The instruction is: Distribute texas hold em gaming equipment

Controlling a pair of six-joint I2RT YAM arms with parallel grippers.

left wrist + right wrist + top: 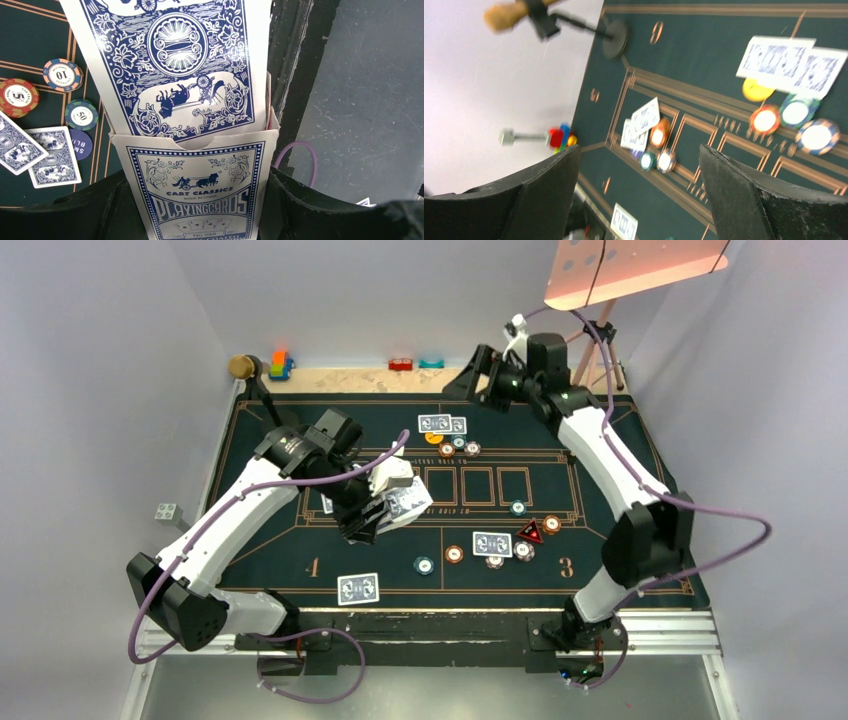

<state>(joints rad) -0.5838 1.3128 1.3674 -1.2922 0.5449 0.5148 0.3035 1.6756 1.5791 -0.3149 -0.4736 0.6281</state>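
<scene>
Left gripper (375,512): clenched on the Cart Classics card box (200,200), over the left-centre of the green felt mat (262,445). Box long axis in line with the fingers, mouth aimed away from the wrist toward the mat's middle. Blue-backed sheet (175,65) standing out of that mouth; top card or flap, cannot tell. Nearer the bases, one dealt card (358,588) by the figure 4. Centre, far side: pair of cards (442,425), yellow button (433,438) and three chips (458,446) just beside. Right of centre: lone card (492,543), red triangular marker (530,532) next to it, more chips around. Right gripper (480,378): released, fingers spread wide, nothing between, hanging above the far edge. Deck thus to its left and nearer the bases, well apart; probably calls for a reach across the mat to draw from the mouth. Flat felt underneath. Pale walls close on three sides, toy blocks (281,364) on the far ledge.
</scene>
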